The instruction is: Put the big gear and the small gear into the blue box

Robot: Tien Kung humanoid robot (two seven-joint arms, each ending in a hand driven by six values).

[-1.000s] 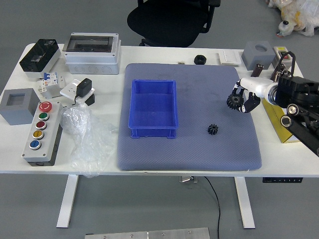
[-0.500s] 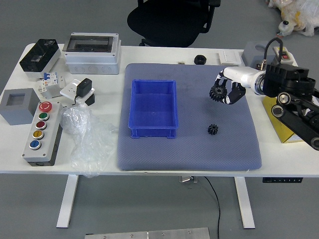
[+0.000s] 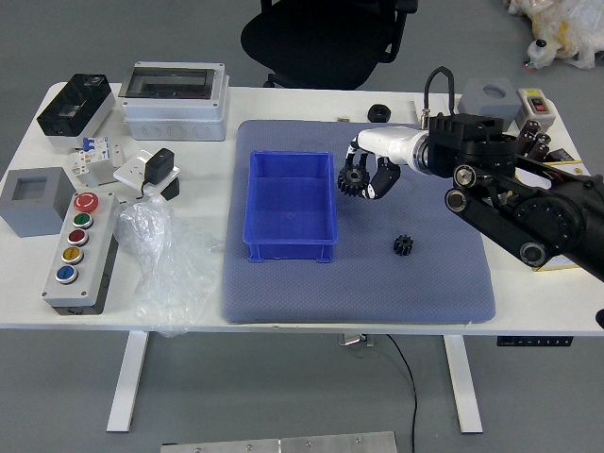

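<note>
My right hand (image 3: 368, 175) reaches in from the right, its fingers shut on the big black gear (image 3: 353, 180), which is at the right wall of the blue box, close beside it in this view. The blue box (image 3: 291, 252) stands on the left half of the grey-blue mat, and nothing shows inside it. On the mat to the right of the box lies the small black gear (image 3: 403, 245), below my right forearm in the picture. My left hand is out of view.
The mat (image 3: 368, 302) spans the middle of the table. On the left are a button panel (image 3: 82, 250), a plastic bag (image 3: 165, 264) and a grey block (image 3: 38, 201). A black round part (image 3: 378, 113) lies behind the mat. An office chair (image 3: 321, 42) stands beyond the table.
My right hand has carried the big gear leftward across the mat to the blue box's right side. The small gear and the box have not moved.
</note>
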